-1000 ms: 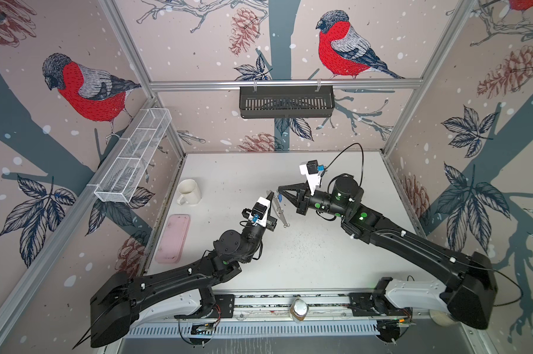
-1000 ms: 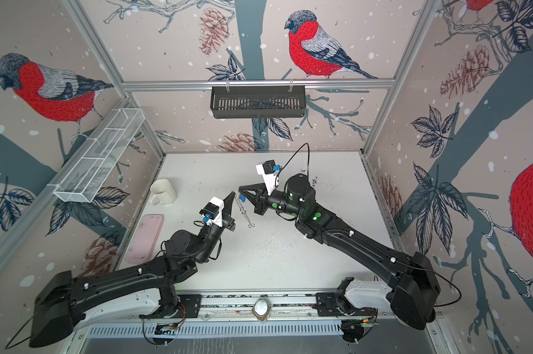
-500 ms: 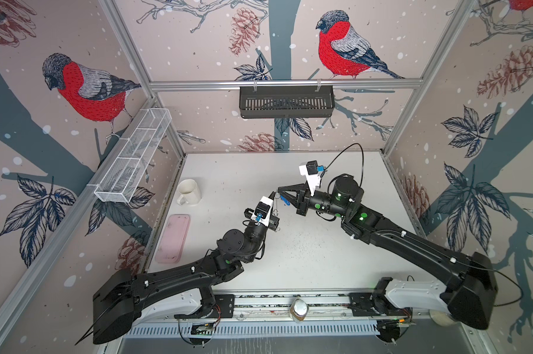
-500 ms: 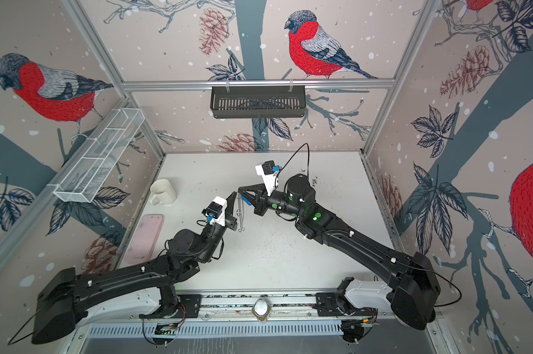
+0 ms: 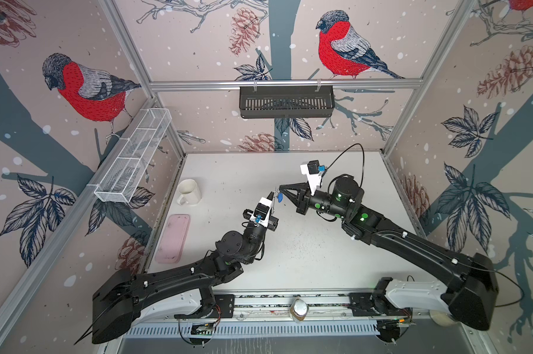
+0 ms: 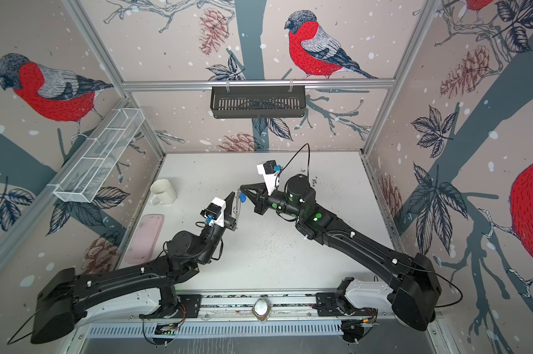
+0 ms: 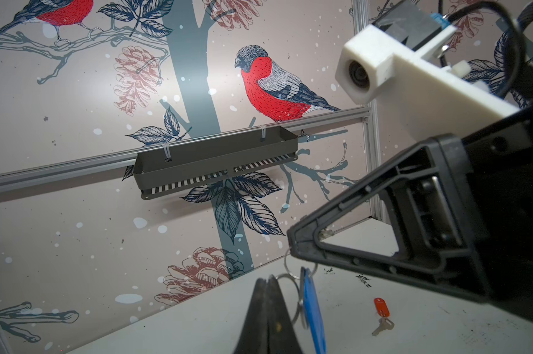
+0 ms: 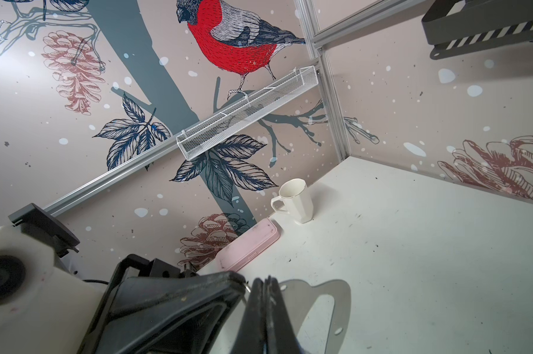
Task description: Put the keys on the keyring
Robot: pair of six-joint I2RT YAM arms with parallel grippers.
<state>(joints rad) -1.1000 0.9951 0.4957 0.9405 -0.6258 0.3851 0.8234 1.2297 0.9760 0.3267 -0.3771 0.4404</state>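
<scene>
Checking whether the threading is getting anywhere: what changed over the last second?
The hands barely moved; the keys dangling from the right now hang close beside the left hand instead of clear of it. Nothing gripped or released. Both hands stay shut; mug and pink case unmoved.

Blue-tagged keyring (image 7: 311, 304) aloft; red-tagged key (image 7: 381, 315) flat, well apart.
</scene>
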